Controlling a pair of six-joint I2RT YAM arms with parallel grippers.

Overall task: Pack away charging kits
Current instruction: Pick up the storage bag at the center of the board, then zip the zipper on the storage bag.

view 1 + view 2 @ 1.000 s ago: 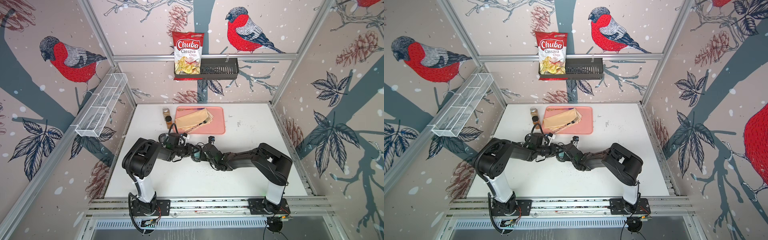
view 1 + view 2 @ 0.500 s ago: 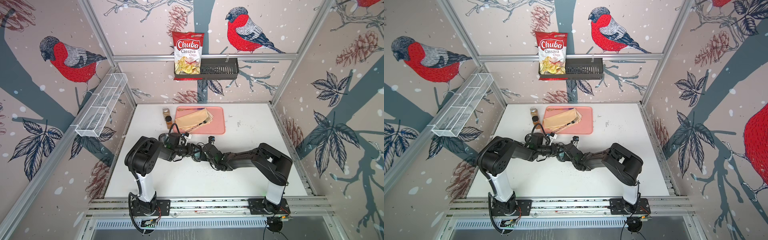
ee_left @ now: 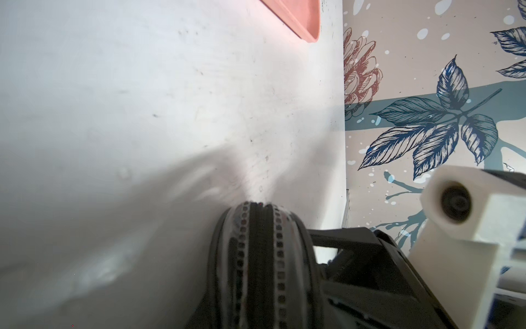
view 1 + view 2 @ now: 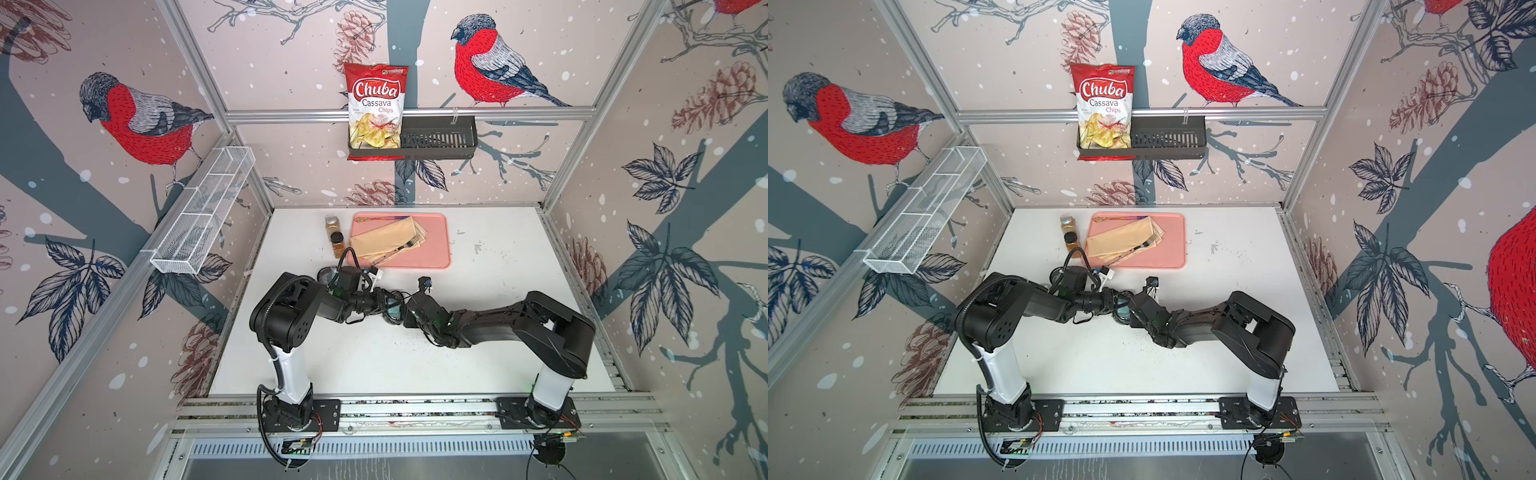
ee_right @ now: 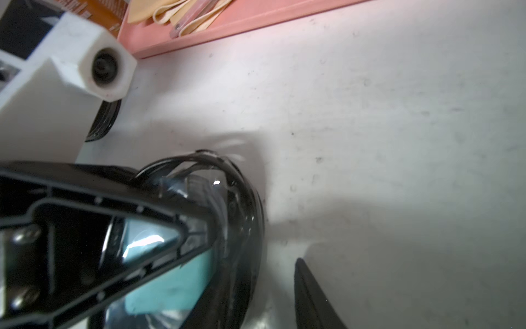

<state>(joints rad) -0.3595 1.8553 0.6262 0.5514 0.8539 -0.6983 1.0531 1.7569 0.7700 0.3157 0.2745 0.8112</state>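
Both arms meet over the middle of the white table. A black oval case point(image 4: 392, 312) with a clear lid is held there, and a teal plug adapter point(image 5: 170, 284) shows through the lid. My left gripper point(image 4: 385, 306) is shut on this case; its zipped rim point(image 3: 259, 256) stands edge-on between the jaws. My right gripper point(image 4: 402, 315) is open; one of its fingers point(image 5: 310, 293) stands a little apart from the case. A second black case point(image 4: 325, 275) lies behind the left wrist, partly hidden. No cable is visible on the table.
A pink tray point(image 4: 440, 257) with a folded napkin point(image 4: 386, 241) and a fork point(image 4: 401, 248) lies just behind the arms. Two brown spice jars point(image 4: 335, 237) stand left of it. On the walls hang a chips bag point(image 4: 376, 110), a black basket point(image 4: 440, 139) and a white wire shelf point(image 4: 203, 214).
My right gripper has opened and its finger now stands off the case. The left gripper still holds the case; both arms stay nearly in place.
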